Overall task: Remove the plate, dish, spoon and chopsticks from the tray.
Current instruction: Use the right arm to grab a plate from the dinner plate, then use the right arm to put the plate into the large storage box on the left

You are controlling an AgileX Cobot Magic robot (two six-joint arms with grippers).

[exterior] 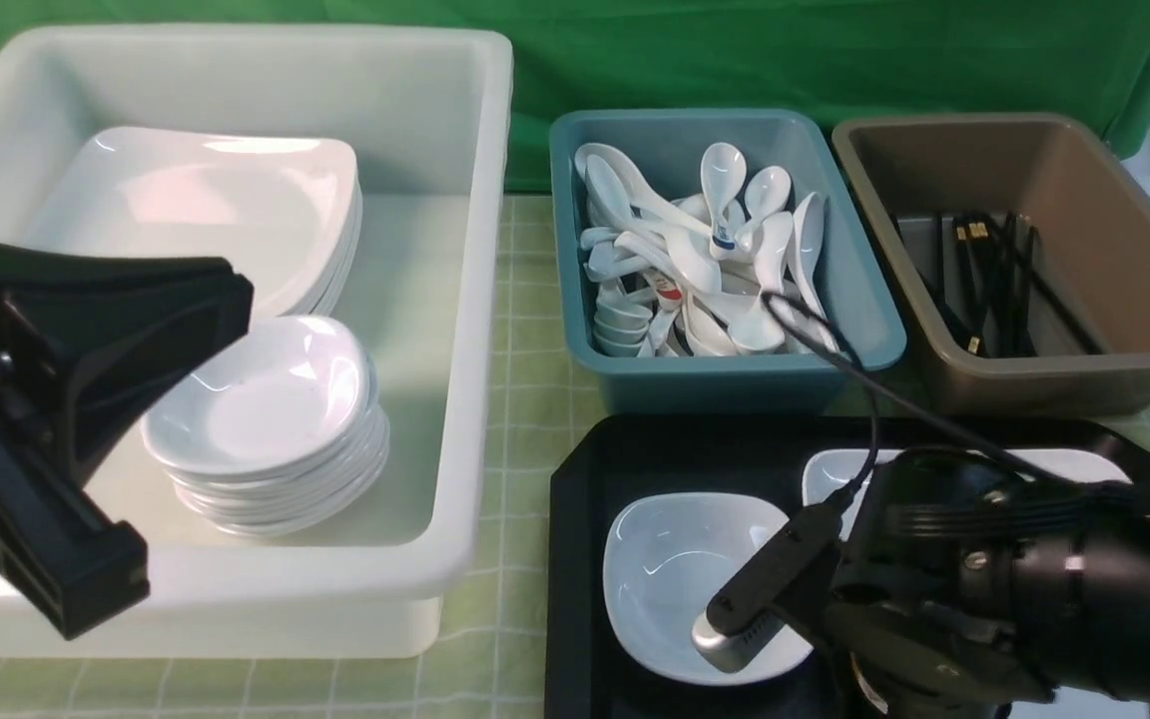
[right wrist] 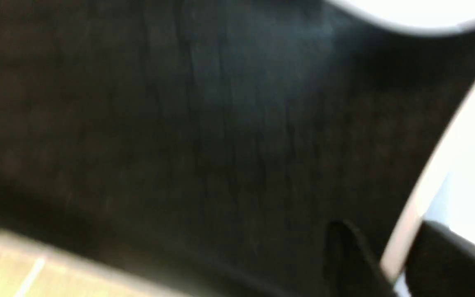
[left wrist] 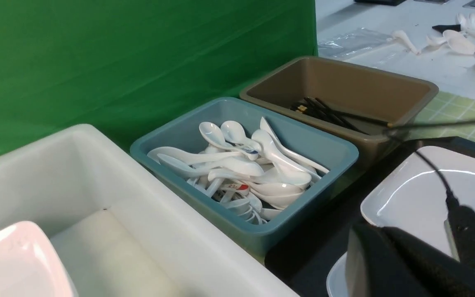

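Hovering low over the black tray (exterior: 575,559), the right gripper (right wrist: 386,247) has one dark finger (right wrist: 344,264) on each side of a glossy white rim. The wrist picture is too smeared to say whether they pinch it or merely straddle it, or whether that rim belongs to the dish (exterior: 680,574) or the plate (exterior: 1064,464). Both pieces sit on the tray, the dish toward the left, the plate just beside it at the back right, mostly under the arm. I'd judge them hard, glazed, slick and prone to chip. The dish looks light enough to lift by one wall; the plate is heavier and likely to tilt, so a deep bite at an upswept edge seems wise. The left gripper (exterior: 106,419) hangs over the white tub (exterior: 475,300), where stacks of white crockery (exterior: 276,419) sit; its dark fingers are shut on nothing.
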